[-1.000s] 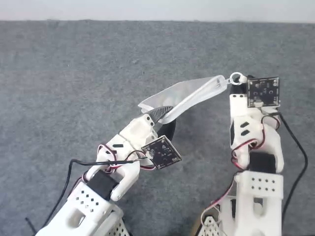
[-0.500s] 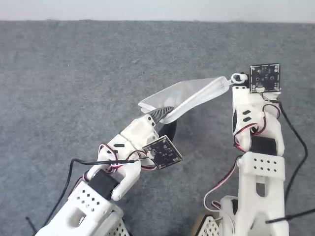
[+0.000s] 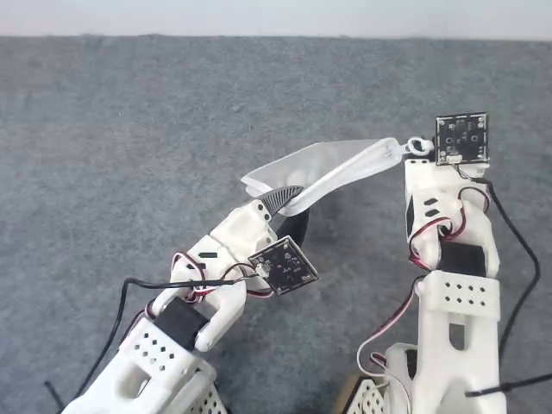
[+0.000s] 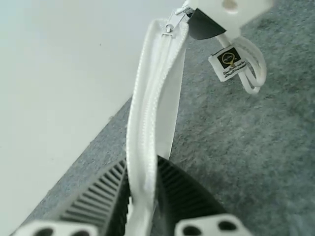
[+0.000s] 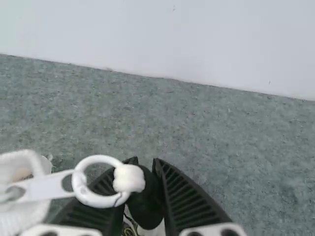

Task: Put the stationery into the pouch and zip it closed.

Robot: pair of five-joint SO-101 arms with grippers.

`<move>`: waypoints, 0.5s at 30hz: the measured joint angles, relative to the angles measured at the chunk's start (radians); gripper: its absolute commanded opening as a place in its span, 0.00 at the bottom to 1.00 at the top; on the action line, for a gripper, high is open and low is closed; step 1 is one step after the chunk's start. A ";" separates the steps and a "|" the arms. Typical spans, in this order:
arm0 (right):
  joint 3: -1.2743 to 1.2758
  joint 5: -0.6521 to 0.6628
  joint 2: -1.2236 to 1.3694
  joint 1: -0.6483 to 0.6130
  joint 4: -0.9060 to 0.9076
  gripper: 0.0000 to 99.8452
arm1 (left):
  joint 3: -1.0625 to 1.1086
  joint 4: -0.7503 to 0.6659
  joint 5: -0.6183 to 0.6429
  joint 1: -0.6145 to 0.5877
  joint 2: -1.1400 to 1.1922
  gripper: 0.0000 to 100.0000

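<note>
Grey tabletop (image 3: 129, 112), white wall (image 4: 59, 59) behind pouch (image 4: 150, 98)

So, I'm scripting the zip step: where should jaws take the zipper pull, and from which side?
By the ring at its tip, coming from the near side, across the line of the zipper. The ring stands clear of the fabric, and the pouch is held taut.

You have a table (image 3: 103, 129) covered in grey, felt-like fabric. Its twelve o'clock edge meets a pale wall (image 3: 259, 15). The left arm (image 3: 172, 345) stands at seven o'clock and the right arm (image 3: 453, 328) at five.
</note>
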 measured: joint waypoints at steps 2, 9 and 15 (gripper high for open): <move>0.000 0.008 0.000 0.000 0.025 0.01 | 0.000 0.000 0.000 0.000 0.000 0.01; 0.002 0.051 0.002 0.002 0.140 0.16 | 0.028 0.000 0.000 0.011 0.000 0.01; 0.118 0.058 0.003 -0.032 0.140 0.18 | 0.032 0.002 0.003 0.023 0.002 0.06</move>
